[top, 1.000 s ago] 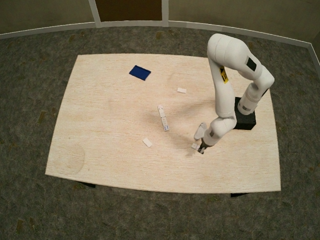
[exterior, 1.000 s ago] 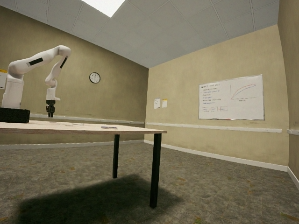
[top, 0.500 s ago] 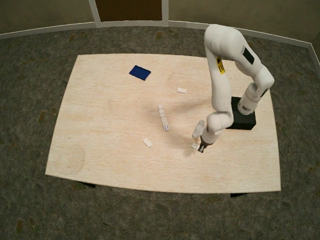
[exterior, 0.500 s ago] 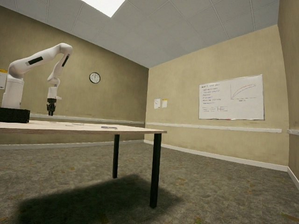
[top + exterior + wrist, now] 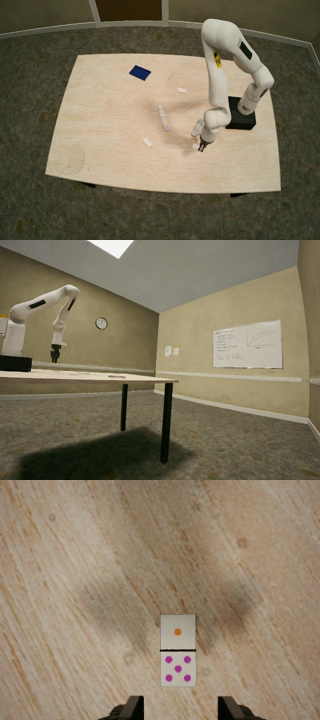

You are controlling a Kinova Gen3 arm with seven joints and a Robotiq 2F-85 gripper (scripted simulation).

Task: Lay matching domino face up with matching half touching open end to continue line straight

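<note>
The black two-finger claw (image 5: pixel 177 709) hangs above the table with its jaws part-way open and nothing between them; in the wrist view only its two fingertips show, at the bottom edge, one to each side of a gap.

Just beyond them, lower centre of that view, a small white rectangular domino (image 5: pixel 178 650) lies flat and face up on the pale wood-grain table top (image 5: pixel 75 580): one orange pip on the half farther from the claw, five magenta pips on the nearer half. In the top view it sits right of centre, just beside the claw (image 5: pixel 201 147).

It is likely light, stiff and smooth, so it may skid if nudged. The best hold looks to be across its two long edges at mid-length, with the jaws lowered evenly.

Farther left in the top view, a blank white face-down domino (image 5: pixel 147 142) lies well apart. Beyond it, at centre, runs the short line of face-up dominoes (image 5: pixel 163 117); its pips are too small to read. Another blank white domino (image 5: pixel 181 90) lies above, and a dark blue flat rectangle (image 5: pixel 139 72) in the upper left.
</note>
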